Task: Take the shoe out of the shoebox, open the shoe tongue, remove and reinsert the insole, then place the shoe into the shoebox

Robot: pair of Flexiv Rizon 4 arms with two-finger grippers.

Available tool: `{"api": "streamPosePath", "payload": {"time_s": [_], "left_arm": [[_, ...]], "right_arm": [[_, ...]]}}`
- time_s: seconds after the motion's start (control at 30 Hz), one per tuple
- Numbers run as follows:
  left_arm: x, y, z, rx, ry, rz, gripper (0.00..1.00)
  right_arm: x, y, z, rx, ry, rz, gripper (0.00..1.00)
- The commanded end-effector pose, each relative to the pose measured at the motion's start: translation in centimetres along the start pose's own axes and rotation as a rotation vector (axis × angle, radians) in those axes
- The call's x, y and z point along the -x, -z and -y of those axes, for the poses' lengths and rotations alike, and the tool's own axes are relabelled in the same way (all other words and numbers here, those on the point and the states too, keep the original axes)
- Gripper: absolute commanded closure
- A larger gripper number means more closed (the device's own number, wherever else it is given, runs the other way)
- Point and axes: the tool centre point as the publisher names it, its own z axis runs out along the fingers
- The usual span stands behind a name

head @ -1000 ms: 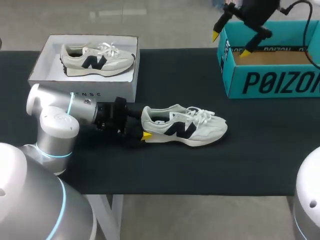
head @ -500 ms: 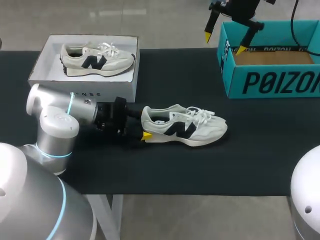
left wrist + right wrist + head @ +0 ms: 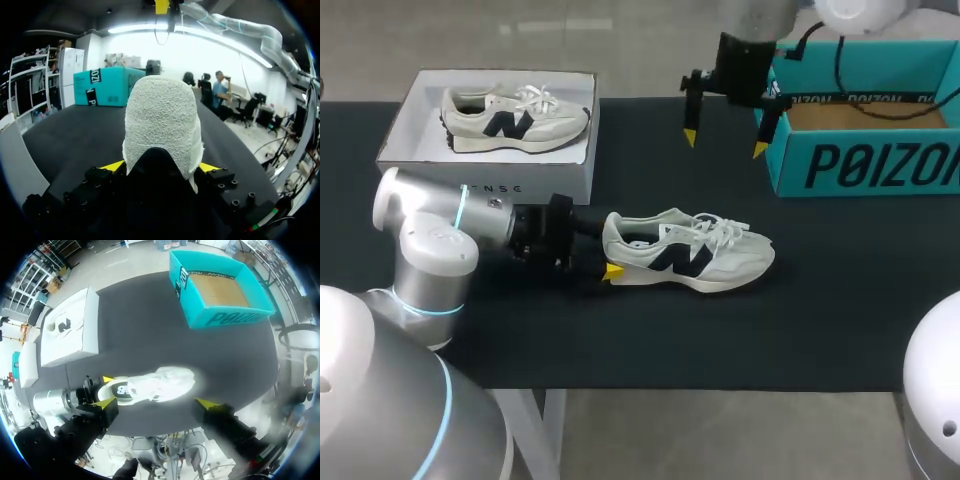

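Observation:
A white sneaker (image 3: 690, 255) with a dark logo lies on its sole on the black table, toe to the right. My left gripper (image 3: 610, 257) is shut on its heel. In the left wrist view the fuzzy white heel (image 3: 162, 120) fills the space between the two yellow tips. My right gripper (image 3: 725, 142) hangs open and empty above the table, just left of the teal shoebox (image 3: 865, 150). The right wrist view looks straight down: the sneaker (image 3: 150, 385) lies far below, between that gripper's (image 3: 156, 404) spread fingers. The teal shoebox (image 3: 220, 290) is open, with only its brown floor showing.
A white open box (image 3: 490, 150) at the back left holds a second, matching sneaker (image 3: 515, 117). Bare black table surrounds the shoe in front and to its right. The table's front edge runs close below the shoe.
My right arm has swung left and down, from over the teal shoebox's back left corner to above the table beside it, fingers still spread. The left arm and the sneaker have not moved.

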Motion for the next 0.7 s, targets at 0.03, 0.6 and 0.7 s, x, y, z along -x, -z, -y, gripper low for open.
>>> {"api": "streamPosePath", "payload": {"time_s": [0.03,0.6,0.7], "left_arm": [[0.1,-0.2,-0.1,-0.002,0.0,0.002,1.0],[0.1,-0.2,-0.1,-0.002,0.0,0.002,1.0],[0.1,-0.2,-0.1,-0.002,0.0,0.002,1.0]], "right_arm": [[-0.7,-2.4,1.4,0.02,-0.024,-0.007,0.0],[-6.2,-11.4,4.6,-0.094,-0.013,0.08,0.0],[-7.1,-12.6,5.0,-0.094,-0.005,0.087,0.0]]}}
